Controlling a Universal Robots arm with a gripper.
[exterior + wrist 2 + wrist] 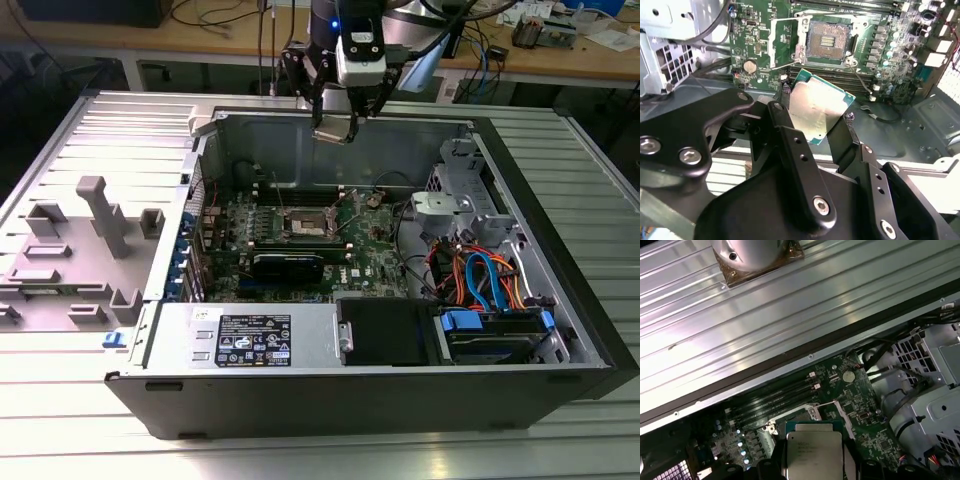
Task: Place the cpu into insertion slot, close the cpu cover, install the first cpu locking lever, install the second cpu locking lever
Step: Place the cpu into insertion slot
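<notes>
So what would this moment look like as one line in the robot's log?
jaws: shut on cpu | cpu: in the air, not seated | insertion slot: empty

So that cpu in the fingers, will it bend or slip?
Probably stiff: the cpu looks like a flat metal-topped plate. Its shiny top may be slippery, and the fingers seem to grip only its edges. Likely light, being thin and small beside the motherboard.
</notes>
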